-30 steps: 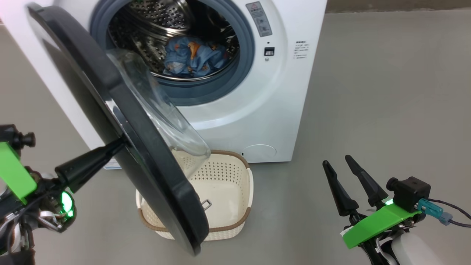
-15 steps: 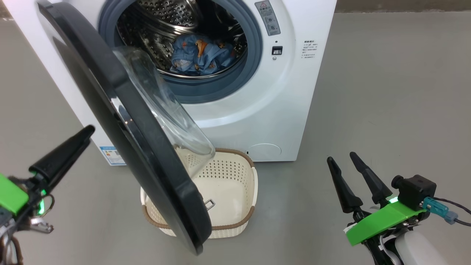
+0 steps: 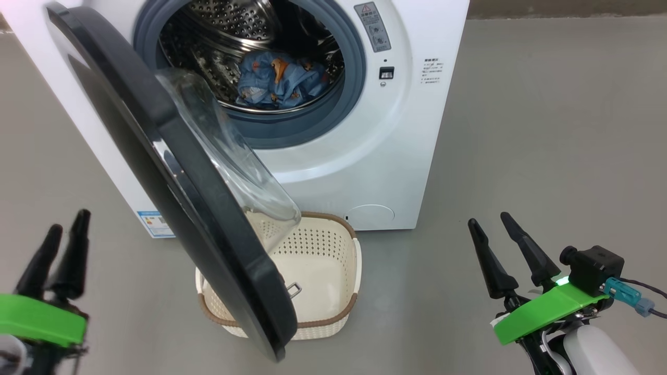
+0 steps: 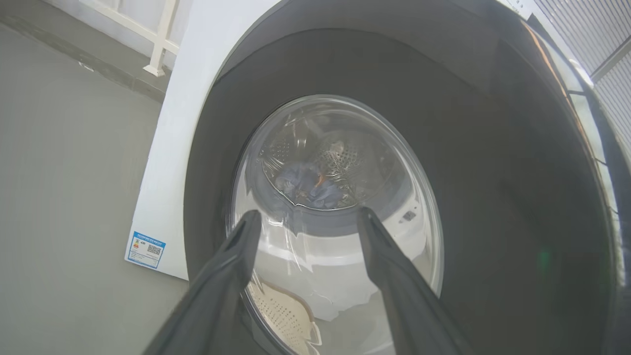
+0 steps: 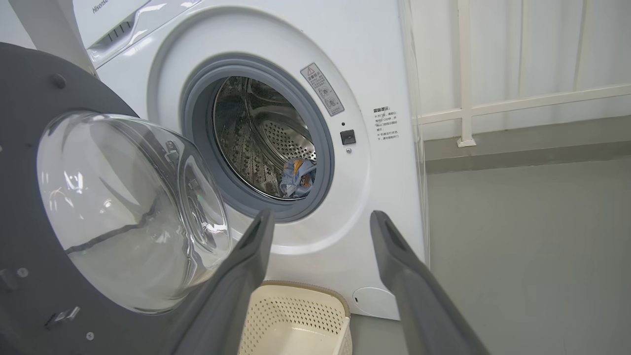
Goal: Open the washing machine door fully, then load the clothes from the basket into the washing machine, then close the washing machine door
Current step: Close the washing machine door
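Glossy black round washing machine door [image 3: 156,125] half-swung, edge over empty cream perforated basket [image 3: 318,245]. Light blue printed clothes [image 3: 279,80] in steel drum of white front-loading washing machine [image 3: 396,156]. Left gripper [image 3: 69,220] nearer, left of door's outer face, jaws spread; right gripper [image 3: 489,219] far right, jaws spread.

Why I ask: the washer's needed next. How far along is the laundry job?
Done: the clothes lie in the drum; the basket looks empty. In hand: nothing, left gripper and right gripper are open, clear of the door. Left: shutting the door, standing partly open.
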`<state>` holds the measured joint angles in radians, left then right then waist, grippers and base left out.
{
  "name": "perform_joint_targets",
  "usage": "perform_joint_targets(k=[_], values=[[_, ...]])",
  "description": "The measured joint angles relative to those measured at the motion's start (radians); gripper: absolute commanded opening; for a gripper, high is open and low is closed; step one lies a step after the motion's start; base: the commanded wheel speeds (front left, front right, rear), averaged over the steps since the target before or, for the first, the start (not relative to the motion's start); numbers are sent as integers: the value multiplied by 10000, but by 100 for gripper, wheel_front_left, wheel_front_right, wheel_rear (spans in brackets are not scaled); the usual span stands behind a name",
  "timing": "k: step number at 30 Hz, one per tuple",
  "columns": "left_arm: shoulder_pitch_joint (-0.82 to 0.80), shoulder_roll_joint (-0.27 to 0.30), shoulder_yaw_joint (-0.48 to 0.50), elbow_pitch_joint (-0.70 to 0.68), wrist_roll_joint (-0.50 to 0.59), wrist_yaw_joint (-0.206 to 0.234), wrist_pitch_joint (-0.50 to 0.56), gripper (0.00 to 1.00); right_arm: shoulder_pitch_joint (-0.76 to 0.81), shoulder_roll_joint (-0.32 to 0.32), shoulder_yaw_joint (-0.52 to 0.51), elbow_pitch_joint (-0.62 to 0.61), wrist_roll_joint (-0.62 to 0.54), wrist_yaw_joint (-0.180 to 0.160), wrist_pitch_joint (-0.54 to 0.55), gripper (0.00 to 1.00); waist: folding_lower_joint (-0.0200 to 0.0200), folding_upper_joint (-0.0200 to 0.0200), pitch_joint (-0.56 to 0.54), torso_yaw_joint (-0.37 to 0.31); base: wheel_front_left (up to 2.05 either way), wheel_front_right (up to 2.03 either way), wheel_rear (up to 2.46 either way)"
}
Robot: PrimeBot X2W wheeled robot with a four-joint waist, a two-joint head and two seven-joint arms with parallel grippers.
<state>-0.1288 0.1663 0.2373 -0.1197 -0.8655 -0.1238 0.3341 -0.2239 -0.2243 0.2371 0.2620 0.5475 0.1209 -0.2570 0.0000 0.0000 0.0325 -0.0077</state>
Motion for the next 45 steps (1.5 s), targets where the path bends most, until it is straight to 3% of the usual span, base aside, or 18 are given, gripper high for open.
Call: perform_joint_targets(k=[10,19,32,45], values=[[918,94,-1235,786,1526,-40,-3248,100,3,-192,13,15,-2,0,0,100,0,0,-102,31,0,0,0],[1128,270,-2027,2036,3049,-35,-5037,100,1,-267,38,10,0,0,0,100,0,0,-37,9,0,0,0],[1076,226,-2359,2884,4395,228,-5785,100,-3,-240,-21,-38,-25,0,0,100,0,0,198,-86,0,0,0],[1007,96,-2376,2911,4648,224,-5843,100,-3,-192,-79,-73,-104,0,0,100,0,0,234,-31,0,0,0]])
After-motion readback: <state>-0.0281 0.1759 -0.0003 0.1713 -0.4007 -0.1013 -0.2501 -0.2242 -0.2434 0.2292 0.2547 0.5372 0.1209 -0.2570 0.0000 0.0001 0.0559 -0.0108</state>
